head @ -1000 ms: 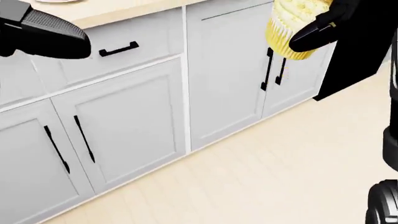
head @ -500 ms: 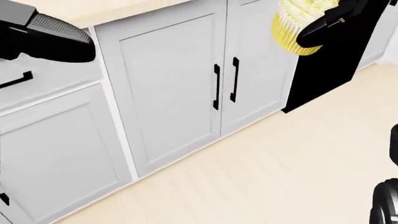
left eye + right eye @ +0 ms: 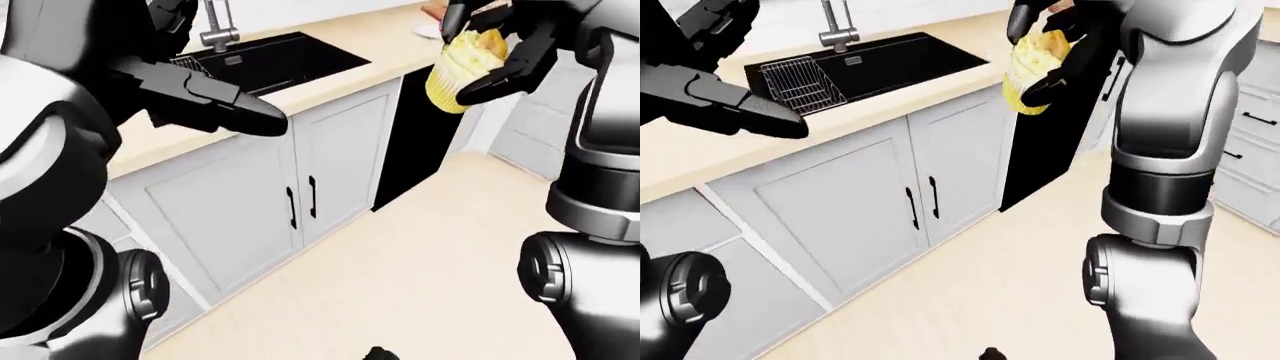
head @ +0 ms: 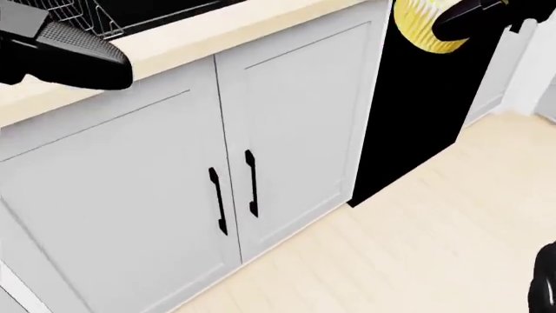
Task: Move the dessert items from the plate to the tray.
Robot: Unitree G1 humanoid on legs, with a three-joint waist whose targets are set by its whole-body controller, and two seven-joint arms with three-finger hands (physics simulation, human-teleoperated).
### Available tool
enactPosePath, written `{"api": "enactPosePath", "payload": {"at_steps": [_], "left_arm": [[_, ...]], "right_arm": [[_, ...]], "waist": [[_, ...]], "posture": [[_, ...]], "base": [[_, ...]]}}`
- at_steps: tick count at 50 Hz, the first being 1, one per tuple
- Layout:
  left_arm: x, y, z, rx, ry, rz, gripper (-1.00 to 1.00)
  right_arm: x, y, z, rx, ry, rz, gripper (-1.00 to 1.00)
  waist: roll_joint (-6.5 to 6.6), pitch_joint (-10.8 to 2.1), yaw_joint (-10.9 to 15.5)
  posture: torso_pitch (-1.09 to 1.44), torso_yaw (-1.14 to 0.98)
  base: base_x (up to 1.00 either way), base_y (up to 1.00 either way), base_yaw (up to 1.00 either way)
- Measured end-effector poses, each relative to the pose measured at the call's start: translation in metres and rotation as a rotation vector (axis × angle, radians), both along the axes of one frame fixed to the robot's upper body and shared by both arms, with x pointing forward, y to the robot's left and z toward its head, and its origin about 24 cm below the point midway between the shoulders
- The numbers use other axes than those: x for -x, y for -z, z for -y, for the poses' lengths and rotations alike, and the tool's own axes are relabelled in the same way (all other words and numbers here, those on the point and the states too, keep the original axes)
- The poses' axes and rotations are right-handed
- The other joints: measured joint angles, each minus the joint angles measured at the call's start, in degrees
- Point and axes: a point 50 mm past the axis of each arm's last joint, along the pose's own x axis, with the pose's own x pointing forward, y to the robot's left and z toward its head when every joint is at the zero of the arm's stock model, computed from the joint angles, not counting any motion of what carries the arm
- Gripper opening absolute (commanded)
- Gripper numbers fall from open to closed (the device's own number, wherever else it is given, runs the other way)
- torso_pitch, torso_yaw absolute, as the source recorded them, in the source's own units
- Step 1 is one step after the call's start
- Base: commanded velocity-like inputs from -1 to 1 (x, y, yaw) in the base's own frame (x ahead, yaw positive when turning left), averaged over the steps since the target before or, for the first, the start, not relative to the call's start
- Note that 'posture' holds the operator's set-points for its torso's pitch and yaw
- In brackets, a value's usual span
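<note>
Yellow and pale-frosted, a cupcake (image 3: 460, 66) sits pinched in the robot's right hand (image 3: 497, 46), black fingers (image 3: 492, 81) closed around its ribbed paper cup and top, held in the air near the top right of the left-eye view, above the floor and level with the tabletop edge. In the head view only the lower part of the cupcake shows, at the top right, against a tall black panel (image 4: 415, 111) set between the white cabinets.

The left hand (image 3: 735, 105) reaches in from the left, held out over the light wooden tabletop (image 3: 330, 79); it carries nothing, but whether its fingers are spread or pressed together cannot be told from these views.

A black sink (image 3: 890, 60) is sunk into the tabletop, with a metal faucet (image 3: 836, 28) at its top edge and a wire rack (image 3: 800, 84) in its left part in the right-eye view. Under it stand white cabinet doors (image 4: 291, 130) with a pair of upright black handles (image 4: 234, 192). At the top of the left-eye view, beyond the cupcake, a small part of a plate (image 3: 428, 31) shows on the tabletop with something reddish-brown just beside it, too little to name. The floor (image 4: 417, 254) is pale wood planks. The robot's grey and black right arm (image 3: 1170, 112) fills the right side of the right-eye view.
</note>
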Motion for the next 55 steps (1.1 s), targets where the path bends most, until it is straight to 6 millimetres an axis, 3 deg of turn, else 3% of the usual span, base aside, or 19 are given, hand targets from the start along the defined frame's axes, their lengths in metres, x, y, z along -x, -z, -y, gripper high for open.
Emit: {"api": "enactPosePath", "payload": {"at_steps": [1, 3, 5, 7, 11, 14, 18, 22, 24, 27, 29, 34, 36, 43, 45, 47, 49, 51, 55], "left_arm": [[-0.001, 0.001, 0.000, 0.001, -0.004, -0.010, 1.00], [-0.005, 0.005, 0.003, -0.001, 0.009, -0.040, 1.00], [-0.010, 0.014, 0.009, -0.019, 0.040, -0.088, 1.00], [-0.011, 0.014, 0.010, -0.027, 0.051, -0.103, 1.00], [-0.002, 0.002, 0.004, -0.007, 0.022, -0.028, 1.00], [0.000, -0.002, 0.000, 0.004, -0.003, -0.010, 1.00], [-0.005, 0.003, 0.001, -0.001, 0.002, -0.047, 1.00], [0.000, -0.001, 0.004, -0.009, 0.016, -0.021, 1.00], [-0.001, 0.000, 0.005, -0.010, 0.021, -0.027, 1.00], [-0.004, 0.010, 0.013, -0.034, 0.061, -0.070, 1.00], [-0.005, 0.012, 0.012, -0.037, 0.067, -0.082, 1.00], [-0.001, 0.017, 0.008, -0.023, 0.021, -0.053, 1.00], [-0.003, 0.016, 0.008, -0.024, 0.018, -0.059, 1.00], [-0.002, 0.012, 0.004, -0.006, 0.005, -0.039, 1.00], [-0.001, 0.011, 0.004, -0.006, 0.004, -0.029, 1.00], [-0.001, 0.010, 0.005, -0.010, 0.011, -0.032, 1.00], [-0.004, 0.019, 0.012, -0.027, 0.044, -0.064, 1.00], [-0.005, 0.021, 0.015, -0.044, 0.069, -0.086, 1.00], [-0.002, 0.015, 0.009, -0.025, 0.042, -0.051, 1.00]], "right_arm": [[0.001, -0.002, 0.000, 0.001, 0.003, 0.010, -1.00], [0.000, -0.001, 0.004, -0.004, 0.017, 0.001, -1.00], [-0.006, 0.012, 0.009, -0.020, 0.035, -0.057, -1.00], [-0.011, 0.019, 0.007, -0.021, 0.034, -0.102, -1.00], [-0.008, 0.012, -0.002, -0.005, -0.003, -0.070, -1.00], [-0.004, 0.002, -0.005, -0.004, -0.019, -0.023, -1.00], [-0.012, 0.016, -0.005, -0.005, -0.023, -0.093, -1.00], [-0.002, 0.002, 0.002, -0.020, 0.008, -0.028, -1.00], [0.000, -0.001, 0.005, -0.022, 0.019, -0.008, -1.00], [-0.005, 0.011, 0.014, -0.036, 0.051, -0.055, -1.00], [-0.008, 0.015, 0.013, -0.039, 0.054, -0.079, -1.00], [-0.002, 0.002, -0.001, -0.027, -0.020, 0.000, -1.00], [0.000, -0.005, -0.004, -0.023, -0.033, 0.027, -1.00], [-0.003, 0.000, -0.009, -0.014, -0.058, 0.005, -1.00], [0.001, -0.006, -0.005, -0.021, -0.043, 0.037, -1.00], [0.003, -0.008, -0.001, -0.026, -0.026, 0.053, -1.00], [0.000, 0.002, 0.006, -0.036, -0.001, 0.021, -1.00], [-0.003, 0.007, 0.009, -0.046, 0.015, -0.010, -1.00], [0.000, -0.001, 0.001, -0.029, -0.014, 0.026, -1.00]], "waist": [[-1.74, 0.60, -0.90], [-7.25, 1.71, -3.76], [-7.91, 3.93, -4.93], [-6.90, 4.27, -4.77], [-2.87, 4.10, -2.81], [1.01, 4.27, 1.34], [1.95, 1.46, -0.20], [-0.67, 1.35, -1.66], [-4.39, 1.11, -3.13], [-5.47, 2.49, -4.61], [-4.99, 1.87, -3.22], [-0.98, 2.78, 0.59], [0.20, 2.19, 1.74], [0.17, 0.58, 2.46], [-1.38, 1.19, 2.45], [-4.75, 0.88, 1.78], [-4.51, 2.17, 0.63], [-4.72, 2.02, 0.86], [-2.37, 2.16, 2.49]], "posture": [[0.00, 0.00], [0.00, 0.00], [0.00, 0.00], [0.00, 0.00], [0.00, 0.00], [0.00, 0.00], [0.00, 0.00], [0.00, 0.00], [0.00, 0.00], [0.00, 0.00], [0.00, 0.00], [0.00, 0.00], [0.00, 0.00], [0.00, 0.00], [0.00, 0.00], [0.00, 0.00], [0.00, 0.00], [0.00, 0.00], [0.00, 0.00]], "base": [[0.00, -0.87, 0.00], [0.00, -0.96, 0.00], [0.00, -1.00, 0.00], [0.00, -1.00, 0.00], [0.00, -1.00, 0.00], [-0.03, -1.00, 0.00], [-0.21, -1.00, 0.00], [-0.31, -1.00, 0.00], [-0.32, -1.00, 0.00], [-0.28, -1.00, 0.00], [-0.17, -1.00, 0.00], [-0.13, -1.00, 0.00], [-0.11, -1.00, 0.00], [-0.09, -1.00, 0.00], [-0.09, -1.00, 0.00], [-0.05, -1.00, 0.00], [0.00, -1.00, 0.00], [0.00, -1.00, 0.00], [0.00, -1.00, 0.00]]}}
